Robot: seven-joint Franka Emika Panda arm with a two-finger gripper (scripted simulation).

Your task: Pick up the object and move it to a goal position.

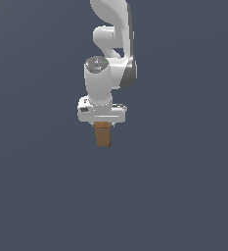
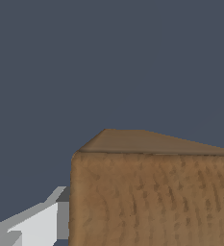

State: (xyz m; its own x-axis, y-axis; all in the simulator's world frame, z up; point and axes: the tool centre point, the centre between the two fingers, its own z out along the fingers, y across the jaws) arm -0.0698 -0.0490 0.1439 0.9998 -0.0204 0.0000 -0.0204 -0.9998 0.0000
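Note:
The object [image 1: 103,136] is a small brown wood-coloured block, taller than wide, directly under my white gripper [image 1: 102,120] in the exterior view. The block is narrower than the gripper's hand, and its top reaches the hand's underside. My fingers are hidden in that view. In the wrist view the block [image 2: 152,197] is very close and fills a large part of the picture, its lighter top face showing. One white and grey finger [image 2: 39,225] lies against the block's side. The other finger is out of view. The jaws seem shut on the block.
Only a plain dark blue-grey background shows in both views. The white arm [image 1: 114,44] rises behind and above the gripper. No goal marker, edge or other object shows.

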